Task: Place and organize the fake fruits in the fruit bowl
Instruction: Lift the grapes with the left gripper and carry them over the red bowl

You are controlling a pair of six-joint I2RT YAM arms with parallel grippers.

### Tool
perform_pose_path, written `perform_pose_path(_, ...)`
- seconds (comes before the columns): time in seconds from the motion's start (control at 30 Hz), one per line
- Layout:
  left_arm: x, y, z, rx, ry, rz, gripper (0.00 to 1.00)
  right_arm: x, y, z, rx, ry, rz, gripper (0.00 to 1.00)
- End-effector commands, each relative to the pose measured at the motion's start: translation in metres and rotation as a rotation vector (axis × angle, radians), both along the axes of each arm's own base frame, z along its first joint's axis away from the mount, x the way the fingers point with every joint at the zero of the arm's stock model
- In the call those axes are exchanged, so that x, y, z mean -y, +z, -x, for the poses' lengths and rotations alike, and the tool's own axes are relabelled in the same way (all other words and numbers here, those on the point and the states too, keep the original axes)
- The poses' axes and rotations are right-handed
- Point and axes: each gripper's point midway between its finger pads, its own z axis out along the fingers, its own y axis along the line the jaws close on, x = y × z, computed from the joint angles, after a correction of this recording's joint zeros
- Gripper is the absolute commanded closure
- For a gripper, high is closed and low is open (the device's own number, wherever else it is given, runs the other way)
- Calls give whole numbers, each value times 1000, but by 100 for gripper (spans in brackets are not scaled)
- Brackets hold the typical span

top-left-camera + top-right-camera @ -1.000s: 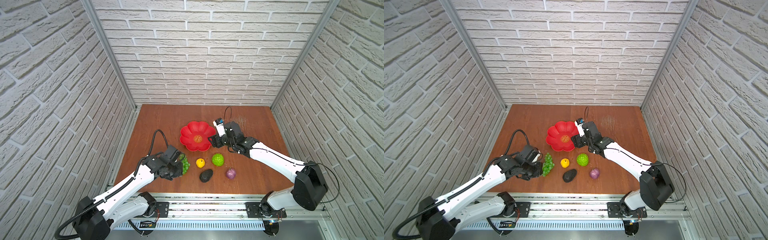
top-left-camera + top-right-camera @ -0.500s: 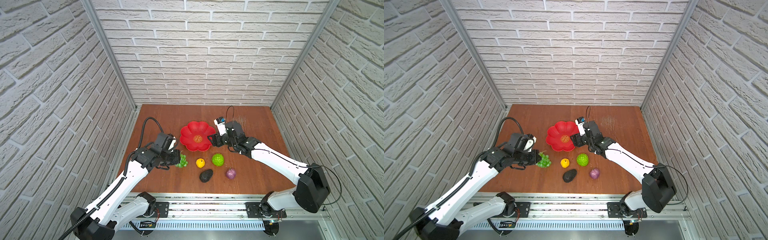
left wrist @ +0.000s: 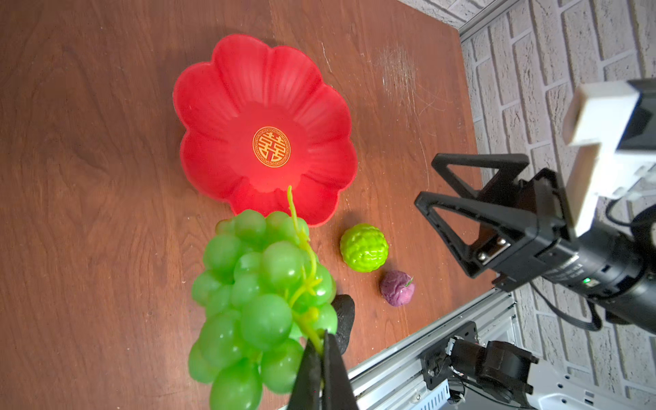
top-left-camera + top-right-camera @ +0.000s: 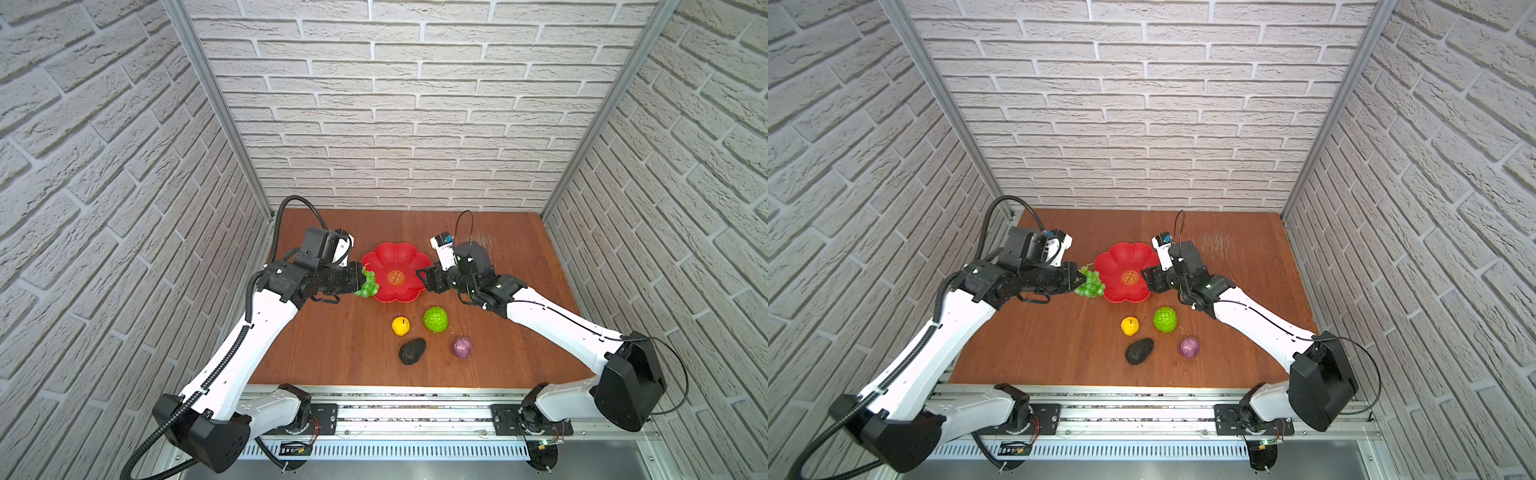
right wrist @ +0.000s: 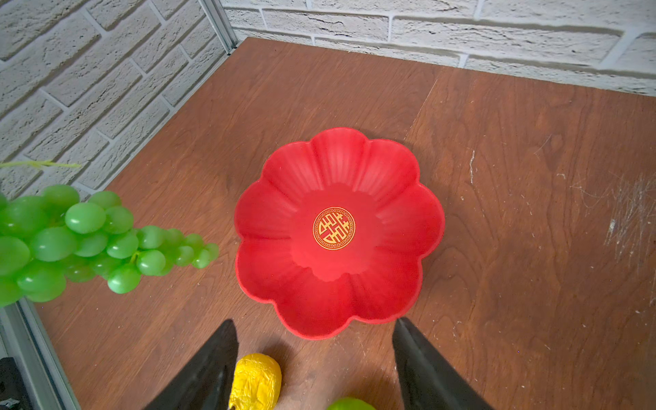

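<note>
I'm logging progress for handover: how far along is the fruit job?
Done: nothing; the fruit bowl is empty. In hand: the left gripper is shut on the grape bunch by its stem, holding it beside the bowl's rim; the right gripper is open, empty. Left: yellow fruit, bumpy green ball, avocado and purple bulb lie on the table.

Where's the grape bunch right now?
In both top views the grape bunch hangs from the left end effector, at the left rim of the red bowl.
</note>
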Motion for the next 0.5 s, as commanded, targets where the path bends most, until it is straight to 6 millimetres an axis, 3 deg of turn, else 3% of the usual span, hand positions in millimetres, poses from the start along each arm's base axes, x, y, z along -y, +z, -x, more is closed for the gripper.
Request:
perform_pose_path(0.0, 8, 23, -15, 80, -45, 35, 100, 1, 14, 4, 42, -5, -25, 30)
perform_pose_path(0.23, 27, 30, -60, 134, -57, 80, 100, 1, 4, 7, 14, -1, -19, 29)
perform_pose_path(0.47, 48, 25, -100, 150, -81, 104, 100, 6, -2, 12, 6, -1, 6, 29)
